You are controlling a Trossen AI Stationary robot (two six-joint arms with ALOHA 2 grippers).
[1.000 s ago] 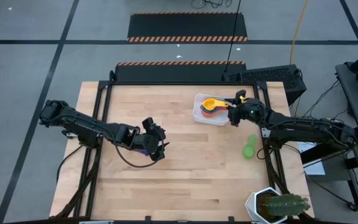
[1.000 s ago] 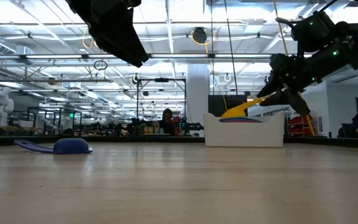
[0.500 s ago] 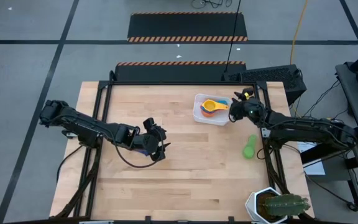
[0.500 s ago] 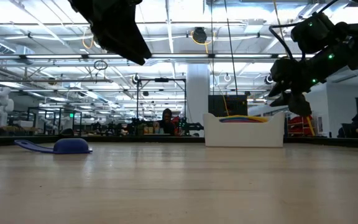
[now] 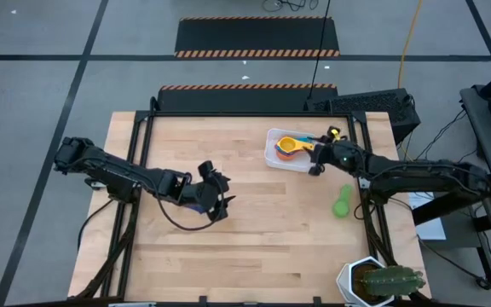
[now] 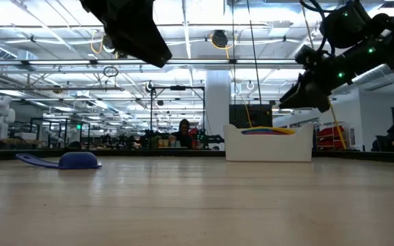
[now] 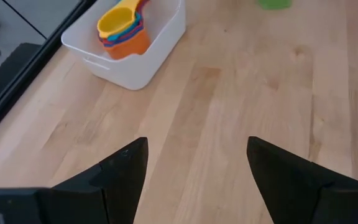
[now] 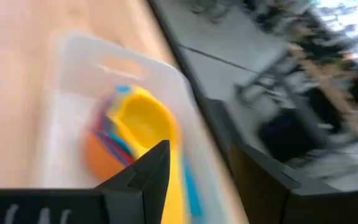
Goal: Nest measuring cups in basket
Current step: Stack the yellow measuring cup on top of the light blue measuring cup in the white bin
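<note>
Right tool open | beside basket | yellow cup inside

Two black jointed arms trailing dark cables.

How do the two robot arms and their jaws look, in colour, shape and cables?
Both arms are dark, almost black, built of jointed segments. The left gripper ends in two dark, wedge-shaped jaws, seen clearly in the left wrist view. A black cable loops below the left arm. The right gripper is equally dark, and small green lights glow on the right arm in the low view.
</note>
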